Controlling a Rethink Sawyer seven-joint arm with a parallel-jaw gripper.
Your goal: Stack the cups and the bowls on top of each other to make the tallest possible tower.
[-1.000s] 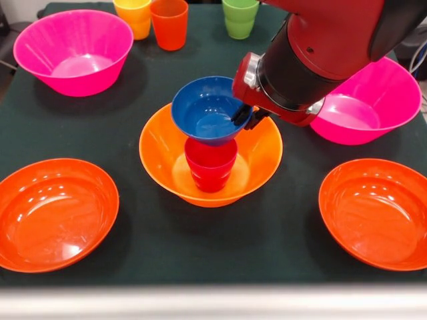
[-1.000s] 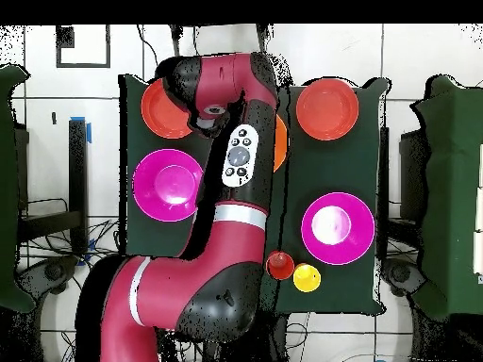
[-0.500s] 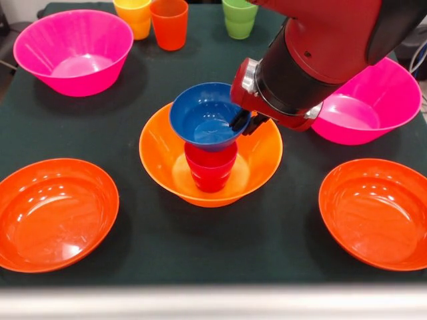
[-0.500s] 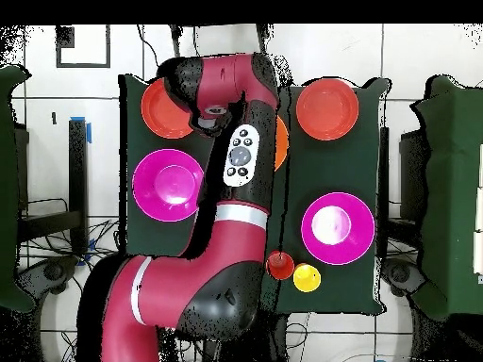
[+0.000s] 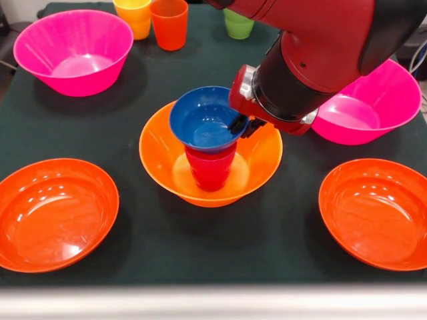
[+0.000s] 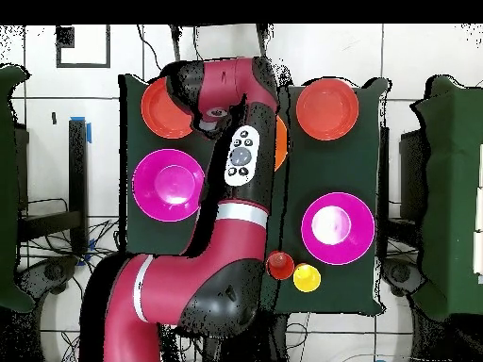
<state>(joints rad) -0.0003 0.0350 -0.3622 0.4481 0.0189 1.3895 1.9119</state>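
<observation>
At the worktop's (image 5: pixel 280 260) middle, I have the claw (image 5: pixel 239 124) pinching the blue bowl's (image 5: pixel 203 120) rim, seating it on the red cup (image 5: pixel 210 170) inside the large orange bowl (image 5: pixel 160 157); next, I judge, comes a clean release, then fetching the orange cup (image 5: pixel 169 23).

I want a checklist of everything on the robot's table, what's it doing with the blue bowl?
Surface: dark green cloth table.
Job's things: small blue plastic bowl sits on the red plastic cup inside the large orange bowl. Two pink bowls, two shallow red-orange bowls, yellow cup, orange cup and green cup stand apart.
Clutter: nothing seen.
Gripper: black gripper at the blue bowl's rim; open or shut unclear.
Cables: loose wires on the floor.
Surroundings: white tiled floor, neighbouring green tables.
</observation>
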